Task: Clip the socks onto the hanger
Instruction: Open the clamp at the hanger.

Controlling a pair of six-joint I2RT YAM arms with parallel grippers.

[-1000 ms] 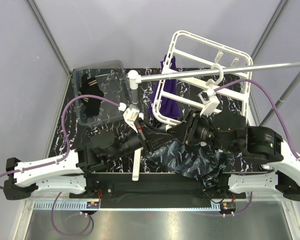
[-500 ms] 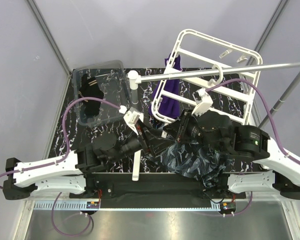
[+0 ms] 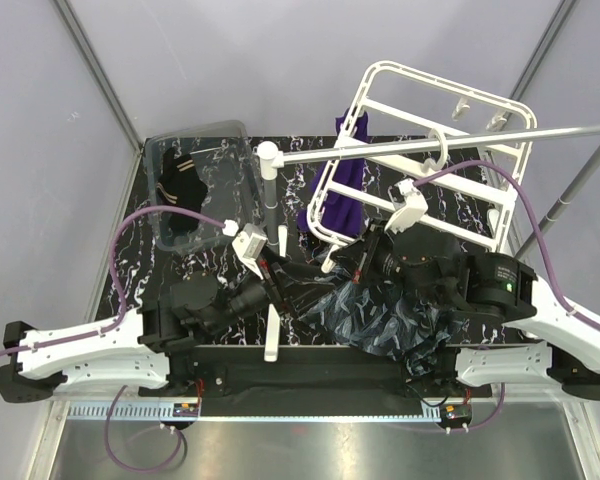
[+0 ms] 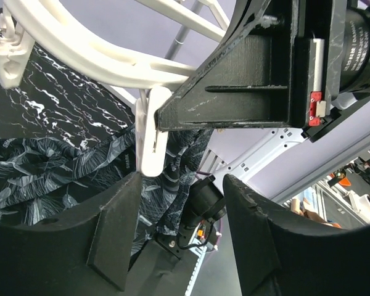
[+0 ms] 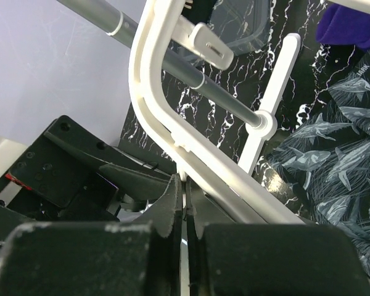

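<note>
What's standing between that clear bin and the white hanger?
Between bin and hanger, the top view shows the white post holding the grey rod, on otherwise bare marbled table.

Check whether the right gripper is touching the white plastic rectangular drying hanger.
Touching. The right wrist view shows the right gripper closed on a white sliver of the hanger.

I see the hanger [image 5: 142, 80] as glossy white plastic; below it, soft printed cloth [image 3: 380, 315] lies on a marbled tabletop [image 3: 288, 186].
</note>
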